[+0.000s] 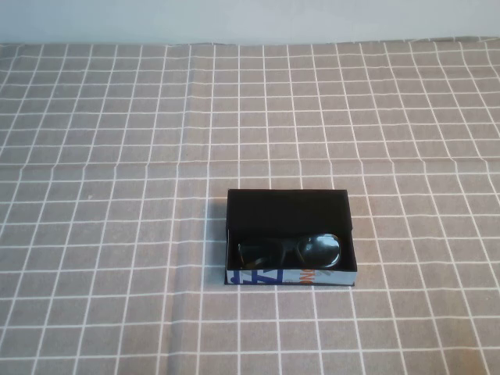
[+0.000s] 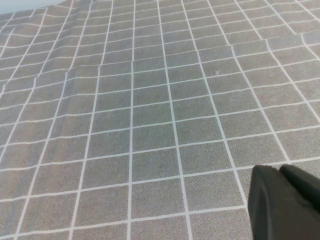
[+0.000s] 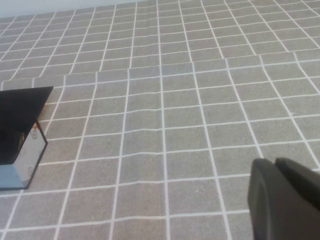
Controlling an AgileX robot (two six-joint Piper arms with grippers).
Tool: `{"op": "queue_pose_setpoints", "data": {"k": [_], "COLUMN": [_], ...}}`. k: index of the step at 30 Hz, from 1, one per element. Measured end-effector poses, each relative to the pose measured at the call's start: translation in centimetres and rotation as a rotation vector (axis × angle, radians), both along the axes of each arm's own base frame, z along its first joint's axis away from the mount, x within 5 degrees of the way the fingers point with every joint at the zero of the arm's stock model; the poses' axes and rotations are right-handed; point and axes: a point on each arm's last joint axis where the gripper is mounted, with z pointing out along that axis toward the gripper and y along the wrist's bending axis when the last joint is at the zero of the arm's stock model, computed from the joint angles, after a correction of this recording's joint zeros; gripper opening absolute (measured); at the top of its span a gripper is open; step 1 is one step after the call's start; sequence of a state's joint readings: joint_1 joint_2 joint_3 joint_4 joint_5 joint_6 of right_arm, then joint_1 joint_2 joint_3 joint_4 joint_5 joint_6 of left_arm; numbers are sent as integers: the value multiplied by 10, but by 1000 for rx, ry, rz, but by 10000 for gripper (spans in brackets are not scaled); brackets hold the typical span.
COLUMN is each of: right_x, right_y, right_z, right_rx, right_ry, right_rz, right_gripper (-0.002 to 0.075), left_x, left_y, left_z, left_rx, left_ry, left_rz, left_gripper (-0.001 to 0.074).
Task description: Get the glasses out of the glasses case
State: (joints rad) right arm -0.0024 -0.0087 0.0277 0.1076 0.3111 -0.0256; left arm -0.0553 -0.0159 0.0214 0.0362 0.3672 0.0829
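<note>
The glasses case (image 1: 287, 206) is a shallow open box, black inside, with a light blue front side, lying in the middle of the table. The black-framed glasses (image 1: 291, 249) lie folded inside it along the front wall. Neither arm shows in the high view. My left gripper (image 2: 280, 172) is shut and empty above bare cloth, with no case in its view. My right gripper (image 3: 274, 166) is shut and empty above bare cloth; part of the case (image 3: 20, 117) shows at the left edge of its view.
A grey cloth with a white grid (image 1: 117, 156) covers the whole table, with a fold line across it behind the case. A pale wall (image 1: 250, 19) runs along the far edge.
</note>
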Motion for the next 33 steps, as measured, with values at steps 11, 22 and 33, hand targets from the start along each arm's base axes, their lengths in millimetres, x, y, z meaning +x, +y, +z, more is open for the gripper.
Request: {"op": "queue_pose_setpoints", "data": {"k": [11,22,33], "right_x": [0,0,0], "right_y": [0,0,1], "right_z": [0,0,0], "right_rx": [0,-3,21], "right_ry": [0,0,0], "right_rz": [0,1,3], "right_gripper": [-20,-20,-20], "left_x": [0,0,0], "left_y": [0,0,0], "left_z": [0,0,0], "left_rx": [0,0,0], "left_ry": [0,0,0], "left_rz": [0,0,0], "left_gripper": [-5,-5,-5]}}
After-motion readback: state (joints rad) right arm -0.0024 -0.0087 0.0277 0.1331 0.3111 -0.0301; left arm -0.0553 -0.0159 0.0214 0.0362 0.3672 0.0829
